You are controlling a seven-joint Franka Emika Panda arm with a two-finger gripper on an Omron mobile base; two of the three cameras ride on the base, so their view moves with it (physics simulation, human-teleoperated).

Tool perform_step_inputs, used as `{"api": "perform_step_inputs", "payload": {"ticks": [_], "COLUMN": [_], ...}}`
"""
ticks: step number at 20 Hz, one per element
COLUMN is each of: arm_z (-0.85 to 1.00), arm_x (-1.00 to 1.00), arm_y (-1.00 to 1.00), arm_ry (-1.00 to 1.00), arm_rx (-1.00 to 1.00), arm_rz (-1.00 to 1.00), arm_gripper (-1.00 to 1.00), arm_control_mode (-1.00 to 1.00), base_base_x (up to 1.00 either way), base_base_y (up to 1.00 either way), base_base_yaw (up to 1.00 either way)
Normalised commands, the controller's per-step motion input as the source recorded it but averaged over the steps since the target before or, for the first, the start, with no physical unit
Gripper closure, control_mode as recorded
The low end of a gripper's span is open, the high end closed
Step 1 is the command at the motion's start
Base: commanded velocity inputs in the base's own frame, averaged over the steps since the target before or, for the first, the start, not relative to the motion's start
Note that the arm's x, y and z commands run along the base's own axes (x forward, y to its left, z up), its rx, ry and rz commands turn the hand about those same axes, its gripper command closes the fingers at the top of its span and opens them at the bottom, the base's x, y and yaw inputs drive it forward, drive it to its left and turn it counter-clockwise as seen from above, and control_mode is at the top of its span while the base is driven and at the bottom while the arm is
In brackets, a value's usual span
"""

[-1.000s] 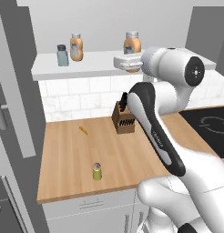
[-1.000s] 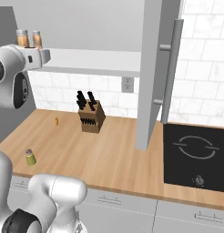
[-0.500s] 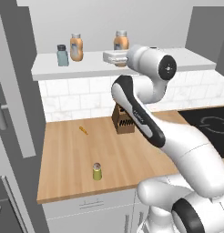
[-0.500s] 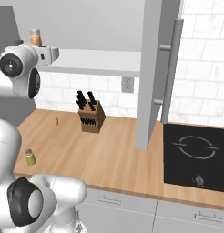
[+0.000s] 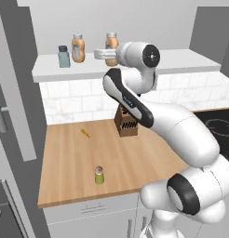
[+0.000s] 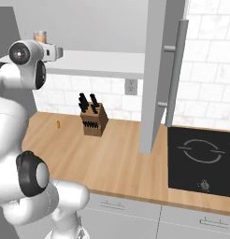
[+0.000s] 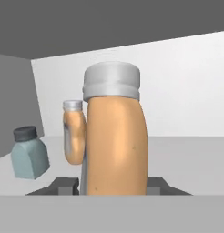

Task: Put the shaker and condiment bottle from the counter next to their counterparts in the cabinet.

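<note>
Hand view: condiment bottle (image 7: 114, 136) pinched between gripper (image 7: 113, 185) fingers, upright over cabinet (image 5: 191, 60) shelf. Count: orange bottles, two; blue-grey shaker (image 7: 29, 153), one; yellow-green shaker (image 5: 99, 175) on counter (image 5: 65, 158), one.

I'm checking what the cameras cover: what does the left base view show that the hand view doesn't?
Left base view alone: the shaker standing on the counter, and a knife block. Hand view alone: the jaws either side of the condiment bottle. Both: that bottle, the orange counterpart bottle and the blue-grey shaker in the cabinet.
</note>
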Motion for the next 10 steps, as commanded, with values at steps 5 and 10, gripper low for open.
{"api": "perform_step_inputs", "payload": {"ticks": [5,10], "arm_z": [-0.33,-0.38], "arm_x": [0.0,0.11], "arm_y": [0.19,0.14], "arm_ry": [-0.15,-0.21], "arm_rx": [0.0,0.0], "arm_rz": [0.0,0.0], "arm_gripper": [1.0,1.0], "arm_control_mode": [-1.0,-1.0], "base_base_x": [0.0,0.0], "base_base_y": [0.0,0.0], "base_base_yaw": [0.0,0.0]}}
